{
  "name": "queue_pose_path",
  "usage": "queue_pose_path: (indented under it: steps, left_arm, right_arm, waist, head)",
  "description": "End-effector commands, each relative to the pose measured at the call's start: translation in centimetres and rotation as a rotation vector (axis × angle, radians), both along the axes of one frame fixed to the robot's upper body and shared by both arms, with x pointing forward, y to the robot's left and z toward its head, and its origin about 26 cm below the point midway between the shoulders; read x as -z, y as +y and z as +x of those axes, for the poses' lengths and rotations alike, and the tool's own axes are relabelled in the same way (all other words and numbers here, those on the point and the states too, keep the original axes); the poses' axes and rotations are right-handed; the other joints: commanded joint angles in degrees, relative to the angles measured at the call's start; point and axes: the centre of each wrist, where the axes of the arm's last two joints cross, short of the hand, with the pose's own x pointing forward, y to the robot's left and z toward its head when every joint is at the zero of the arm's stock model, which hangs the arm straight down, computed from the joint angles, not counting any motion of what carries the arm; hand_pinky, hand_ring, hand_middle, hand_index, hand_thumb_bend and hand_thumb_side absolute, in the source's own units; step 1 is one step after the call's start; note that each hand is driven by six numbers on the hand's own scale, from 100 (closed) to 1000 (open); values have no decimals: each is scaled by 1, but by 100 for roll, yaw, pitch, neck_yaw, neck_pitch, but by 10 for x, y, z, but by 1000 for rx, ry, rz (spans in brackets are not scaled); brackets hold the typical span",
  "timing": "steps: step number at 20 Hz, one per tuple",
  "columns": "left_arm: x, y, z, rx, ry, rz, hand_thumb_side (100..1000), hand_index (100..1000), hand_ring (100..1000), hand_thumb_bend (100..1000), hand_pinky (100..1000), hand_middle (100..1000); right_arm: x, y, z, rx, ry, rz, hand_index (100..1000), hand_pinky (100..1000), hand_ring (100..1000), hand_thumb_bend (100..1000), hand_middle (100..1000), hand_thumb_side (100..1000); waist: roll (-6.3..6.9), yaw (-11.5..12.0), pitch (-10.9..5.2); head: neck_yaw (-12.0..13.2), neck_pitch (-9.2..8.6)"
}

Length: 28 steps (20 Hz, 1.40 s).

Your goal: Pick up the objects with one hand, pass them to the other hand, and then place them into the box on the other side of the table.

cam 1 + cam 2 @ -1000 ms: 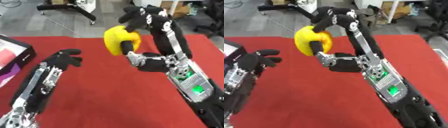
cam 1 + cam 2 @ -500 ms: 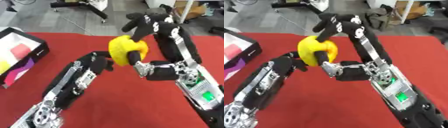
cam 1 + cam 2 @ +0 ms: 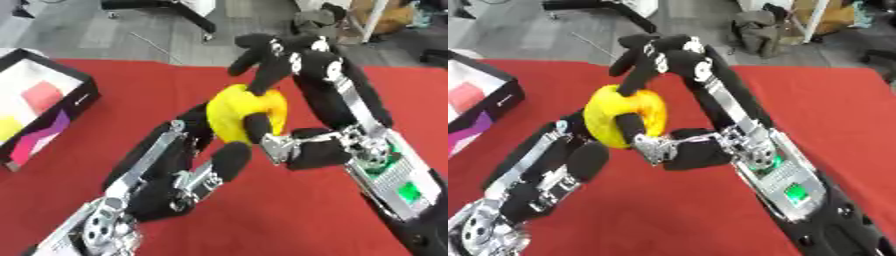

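Yellow object (image 3: 236,117), rounded, partly hidden by fingers; kind unclear. Right robot hand (image 3: 284,65) curled round it, thumb (image 3: 256,127) across its front, held above red table (image 3: 175,85). Left robot hand (image 3: 188,135) reaches its underside; fingers partly hidden. Box (image 3: 74,100) at left, cut off; no legible writing.

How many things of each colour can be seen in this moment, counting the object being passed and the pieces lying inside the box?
Yellow: 2, the held object and a piece in the box
Red or pink: 1, a square piece
Total: 3
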Motion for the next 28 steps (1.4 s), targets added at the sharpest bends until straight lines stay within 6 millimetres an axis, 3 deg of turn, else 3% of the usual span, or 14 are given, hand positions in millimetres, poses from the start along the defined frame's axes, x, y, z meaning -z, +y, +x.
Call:
queue_pose_path:
  steps: [1,7,10,11,17,22,28]
  left_arm:
    - [-8,-5,-5,32,-22,-37,657,665,835,518,1000,851]
    - [-9,-7,-6,9,20,-70,754,671,828,544,1000,854]
    - [-9,-8,-6,-1,39,-82,754,671,828,544,1000,854]
    - [-9,-9,-6,-2,43,-85,793,672,824,578,1000,852]
    - [-11,-12,-8,18,84,-120,802,659,809,584,1000,834]
    - [-12,-14,-9,40,88,-115,747,614,763,498,1000,781]
    - [-12,-15,-10,75,75,-94,601,564,696,363,980,701]
  right_arm:
    - [-5,3,-4,-25,-14,-6,484,858,650,100,311,100]
    - [-4,6,-5,-50,-9,-19,484,859,649,100,309,100]
    - [-3,6,-6,-54,-8,-23,484,859,649,100,309,100]
    - [-3,7,-6,-55,-6,-24,482,864,647,100,306,100]
    - [4,9,-7,-57,38,-54,481,868,643,100,302,138]
    - [5,9,-7,-59,40,-71,483,868,645,100,303,140]
    - [5,9,-7,-63,36,-85,489,868,649,100,307,133]
  waist:
    - [2,-7,-110]
    - [-9,-9,-102]
    - [-11,-9,-101]
    - [-13,-10,-100]
    - [-30,-16,-104]
    - [-35,-14,-107]
    - [-37,-14,-114]
  head:
    - [-45,40]
    - [-89,44]
    - [-99,40]
    - [-105,37]
    - [-148,47]
    - [-151,77]
    - [-152,132]
